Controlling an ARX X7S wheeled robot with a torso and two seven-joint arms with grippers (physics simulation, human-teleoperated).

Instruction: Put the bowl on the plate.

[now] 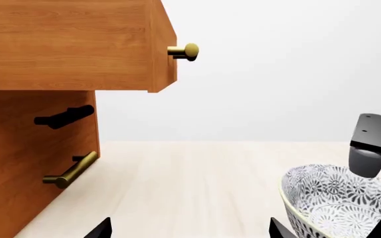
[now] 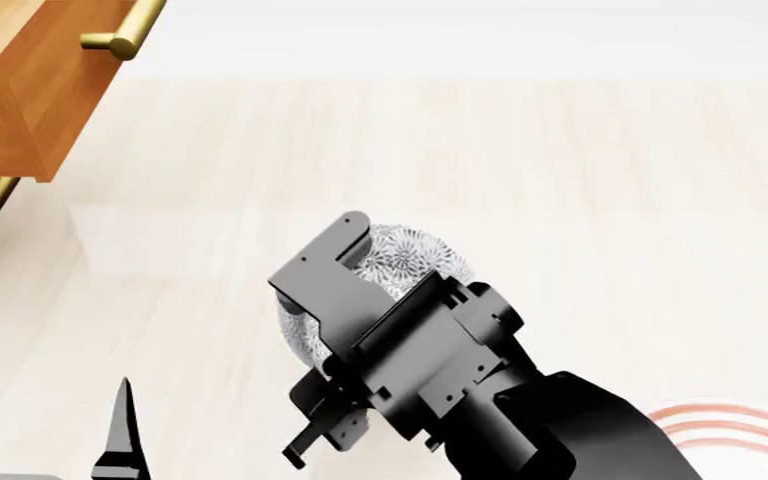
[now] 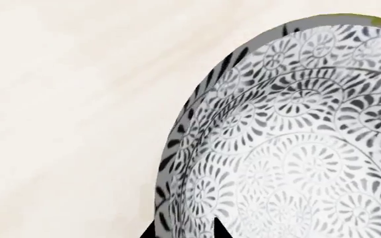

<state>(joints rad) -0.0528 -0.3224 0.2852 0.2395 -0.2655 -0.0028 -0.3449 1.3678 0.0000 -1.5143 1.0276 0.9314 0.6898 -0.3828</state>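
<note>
Between the right gripper's black fingers sits the rim of the small white bowl with grey floral pattern, pinched. Nearer the robot lies the white plate with red rings, apart. Nearby, the left gripper fingers are spread, holding nothing.

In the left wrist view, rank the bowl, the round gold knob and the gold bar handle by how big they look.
1. The bowl, cut off by the frame.
2. The gold bar handle.
3. The round gold knob, smallest.
The bowl sits nearest the camera, so true sizes stay unsure.
</note>
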